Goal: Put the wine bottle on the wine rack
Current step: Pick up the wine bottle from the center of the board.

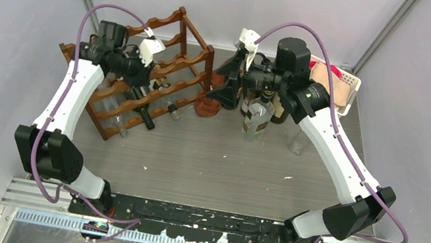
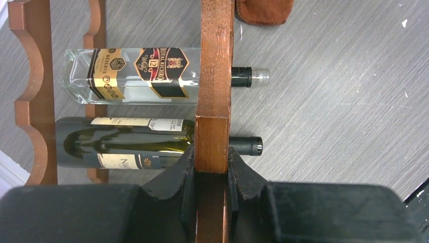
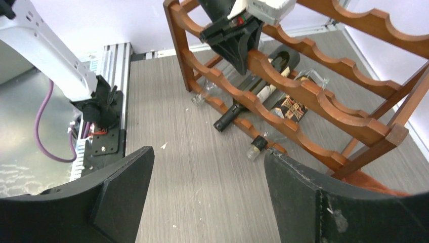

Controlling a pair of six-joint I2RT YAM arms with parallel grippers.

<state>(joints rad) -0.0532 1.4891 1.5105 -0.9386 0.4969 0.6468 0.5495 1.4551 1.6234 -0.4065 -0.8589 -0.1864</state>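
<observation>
On the grey table (image 1: 226, 157) the left gripper (image 2: 211, 152) pinches the wine rack (image 2: 215, 50), maybe to steady it; the right gripper (image 3: 208, 152) is open.

wine bottle (image 2: 101, 147) shoulder hidden, behind wine rack (image 2: 215, 76)

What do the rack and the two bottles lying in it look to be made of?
The rack: wood, reddish-brown stain with a slight sheen; grain shows on the rail. The clear bottle: likely colourless glass, see-through with bright glints. The dark bottle: likely green-tinted glass, glossy, with paper-looking labels.
</observation>
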